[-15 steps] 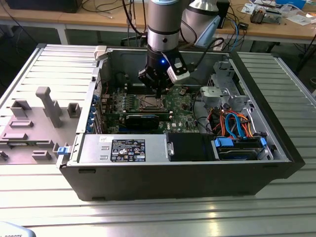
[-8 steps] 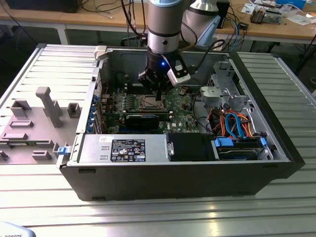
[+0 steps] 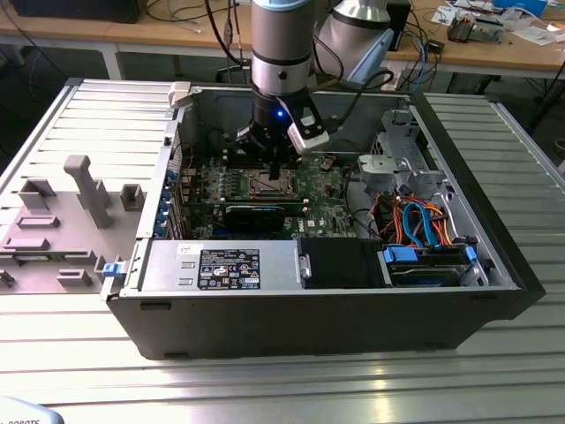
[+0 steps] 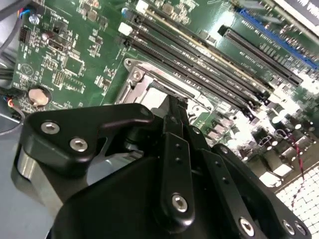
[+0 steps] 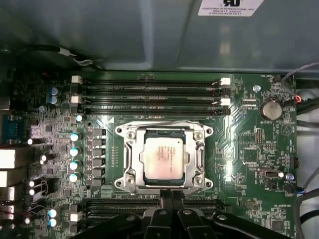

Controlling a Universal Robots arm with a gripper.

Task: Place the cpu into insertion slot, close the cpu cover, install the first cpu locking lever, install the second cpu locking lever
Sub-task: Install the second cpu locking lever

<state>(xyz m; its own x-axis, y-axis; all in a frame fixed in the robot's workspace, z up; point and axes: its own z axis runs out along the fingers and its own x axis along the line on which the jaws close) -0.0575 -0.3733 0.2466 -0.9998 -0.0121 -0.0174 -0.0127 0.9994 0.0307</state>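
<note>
1. Square silver-grey cpu (image 5: 163, 158) sits in the dark-rimmed insertion slot (image 5: 192, 133), with the thin silver cpu cover (image 5: 201, 157) seemingly closed around it.
2. Black pincer (image 5: 171, 195) hovers at the socket's edge, fingers (image 5: 165, 196) together, holding nothing.

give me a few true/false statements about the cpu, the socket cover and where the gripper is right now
1. The cpu lies in the insertion slot on the green motherboard. True.
2. The cpu cover is down, framing the chip through its square window. True.
3. The gripper is carrying the cpu above the case. False: in the first wrist view the chip sits in the slot, and the gripper is at the socket's edge with its fingers together.
4. The gripper is outside the computer case, over the grey fixture plate. False: in the exterior view the arm reaches down into the open case, over the socket.
5. Long black memory slots run beside the socket. True.
</note>
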